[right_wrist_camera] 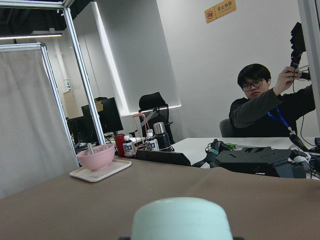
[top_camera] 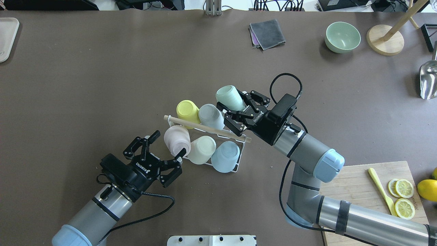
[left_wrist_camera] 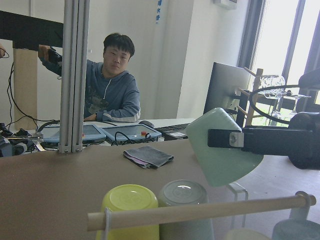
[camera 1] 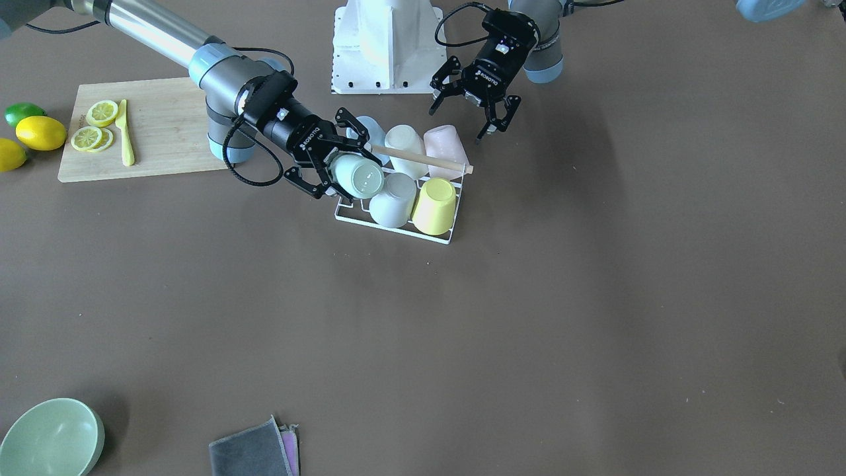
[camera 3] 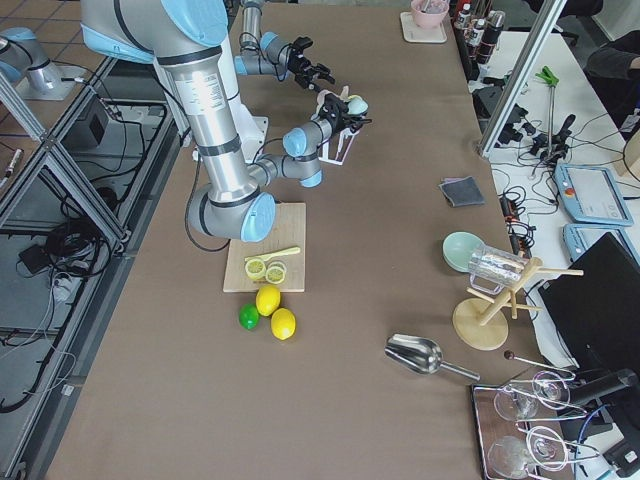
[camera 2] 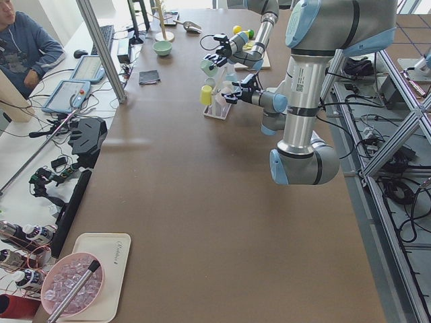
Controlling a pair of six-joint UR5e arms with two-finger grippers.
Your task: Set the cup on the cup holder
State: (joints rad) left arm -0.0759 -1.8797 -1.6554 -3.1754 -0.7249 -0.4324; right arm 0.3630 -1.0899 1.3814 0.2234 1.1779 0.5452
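The cup holder (camera 1: 350, 220) is a white wire rack with a wooden rod (camera 1: 423, 160) across the top. It holds yellow (camera 1: 435, 205), grey (camera 1: 394, 199), pink (camera 1: 444, 144), cream (camera 1: 404, 144) and blue cups. My right gripper (camera 1: 347, 172) is shut on a mint green cup (camera 1: 360, 177). It holds the cup tilted over the rack's free corner, beside the grey cup (top_camera: 210, 116). The left wrist view shows the mint cup (left_wrist_camera: 220, 147) raised above the other cups. My left gripper (top_camera: 168, 143) is open and empty, next to the pink cup (top_camera: 177, 139).
A cutting board (camera 1: 158, 132) with lemon slices and a yellow knife lies behind the right arm, with lemons (camera 1: 39, 132) beside it. A green bowl (camera 1: 49, 436) and folded cloths (camera 1: 254, 449) lie at the far edge. The robot base (camera 1: 386, 46) stands behind the rack.
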